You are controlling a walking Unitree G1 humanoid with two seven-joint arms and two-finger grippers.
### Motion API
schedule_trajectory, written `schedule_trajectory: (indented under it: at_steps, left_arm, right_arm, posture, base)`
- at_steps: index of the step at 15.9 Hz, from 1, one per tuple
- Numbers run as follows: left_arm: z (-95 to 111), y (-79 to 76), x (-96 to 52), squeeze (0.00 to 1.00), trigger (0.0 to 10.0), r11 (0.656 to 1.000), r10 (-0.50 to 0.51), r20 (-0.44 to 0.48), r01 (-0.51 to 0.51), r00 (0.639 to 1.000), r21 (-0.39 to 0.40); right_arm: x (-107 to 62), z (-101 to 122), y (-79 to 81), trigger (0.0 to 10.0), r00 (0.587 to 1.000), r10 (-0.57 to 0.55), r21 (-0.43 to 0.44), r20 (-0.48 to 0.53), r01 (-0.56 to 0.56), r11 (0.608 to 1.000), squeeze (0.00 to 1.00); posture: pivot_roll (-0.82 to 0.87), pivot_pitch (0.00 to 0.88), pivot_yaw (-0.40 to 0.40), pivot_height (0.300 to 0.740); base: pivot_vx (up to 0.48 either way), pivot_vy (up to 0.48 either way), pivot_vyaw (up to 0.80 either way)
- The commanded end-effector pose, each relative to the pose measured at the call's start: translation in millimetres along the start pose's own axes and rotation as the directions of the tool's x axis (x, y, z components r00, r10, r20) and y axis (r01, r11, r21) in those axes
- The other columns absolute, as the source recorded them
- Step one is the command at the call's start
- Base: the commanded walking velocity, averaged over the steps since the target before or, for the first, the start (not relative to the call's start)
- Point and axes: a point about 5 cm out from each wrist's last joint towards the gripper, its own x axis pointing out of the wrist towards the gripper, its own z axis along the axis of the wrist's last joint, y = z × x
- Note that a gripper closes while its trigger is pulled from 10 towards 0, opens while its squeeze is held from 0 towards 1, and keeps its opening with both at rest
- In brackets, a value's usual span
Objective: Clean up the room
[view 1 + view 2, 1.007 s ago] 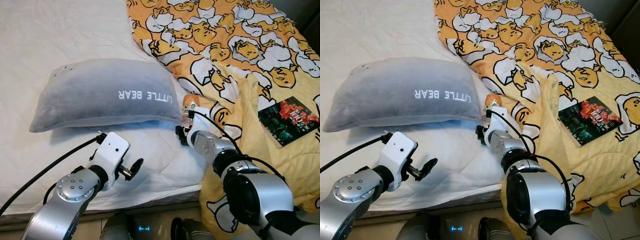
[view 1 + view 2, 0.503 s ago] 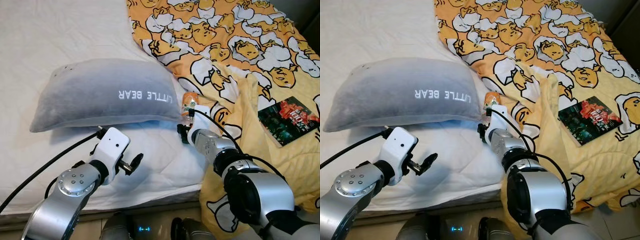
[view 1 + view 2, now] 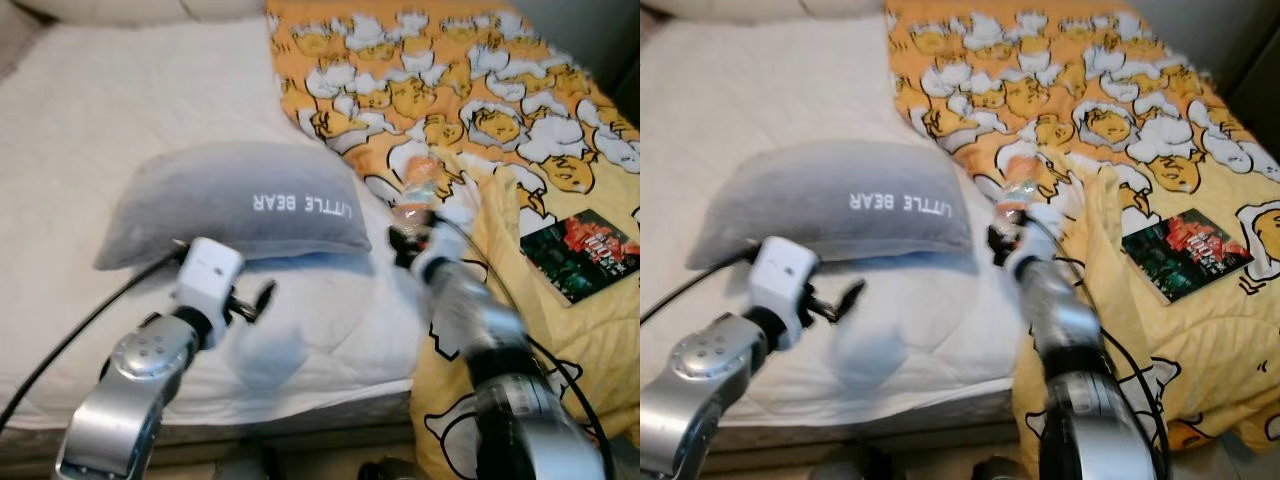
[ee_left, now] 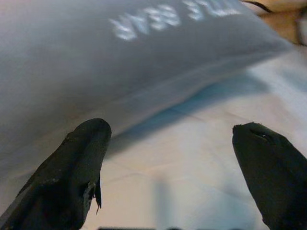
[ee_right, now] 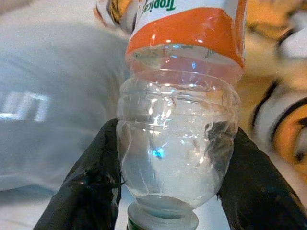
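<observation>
A clear plastic bottle (image 5: 180, 124) with an orange label lies between the black fingers (image 5: 91, 187) of my right gripper (image 3: 1006, 228), which is shut on it beside the right end of a grey "LITTLE BEAR" pillow (image 3: 240, 200). In the head views the bottle (image 3: 418, 185) is blurred, lifted over the edge of the yellow duck-print blanket (image 3: 450, 90). My left gripper (image 3: 255, 300) is open, hovering over the white bed sheet (image 3: 730, 90) just in front of the pillow (image 4: 120, 57); nothing sits between its fingers (image 4: 72, 167).
A dark-covered book (image 3: 580, 252) lies on the blanket at the right. A black cable (image 3: 70, 340) trails from my left arm. The bed's front edge runs just below the arms.
The whole picture has shifted and blurred, so the camera moved. My right gripper has risen and gone further forward with the bottle. My left gripper has edged closer to the pillow.
</observation>
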Motion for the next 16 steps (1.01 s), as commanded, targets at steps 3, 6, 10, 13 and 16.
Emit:
schedule_trajectory:
  at_steps: [3,6,10,13,16]
  left_arm:
    - [-6.3,14.4,1.4,0.00,10.0,0.993,0.115,-0.019,-0.116,0.993,-0.036]
    - [-0.8,24.7,1.7,0.00,10.0,0.984,0.172,0.018,-0.171,0.985,-0.047]
    - [-0.5,25.3,2.9,0.00,10.0,0.980,0.198,0.016,-0.197,0.980,-0.042]
    - [2.5,21.9,3.9,0.00,10.0,0.979,0.200,0.030,-0.198,0.979,-0.038]
    - [6.0,24.3,2.6,0.00,10.0,0.971,0.229,0.055,-0.223,0.972,-0.090]
  right_arm:
    - [-29.9,8.3,12.6,10.0,0.994,0.087,-0.112,0.070,-0.079,0.991,0.00]
    - [-51.2,3.0,25.8,10.0,0.992,0.114,-0.122,0.055,-0.107,0.987,0.00]
    - [-66.3,-4.0,33.0,10.0,0.989,0.149,-0.136,0.021,-0.145,0.980,0.00]
    - [-71.3,-5.4,30.0,10.0,0.991,0.136,-0.127,0.005,-0.134,0.983,0.00]
    - [-73.3,-5.6,31.1,10.0,0.989,0.145,-0.095,0.004,-0.144,0.985,0.00]
  posture:
    - [-0.12,0.000,0.006,0.740]
    - [-0.11,0.000,0.003,0.740]
    - [-0.10,0.000,-0.005,0.740]
    - [-0.10,0.000,0.000,0.740]
    - [-0.10,0.000,0.010,0.740]
  base:
    - [0.000,0.000,0.00]
    - [0.000,0.000,0.76]
    - [0.000,0.000,0.80]
    - [0.000,0.000,0.80]
    - [0.000,0.000,0.80]
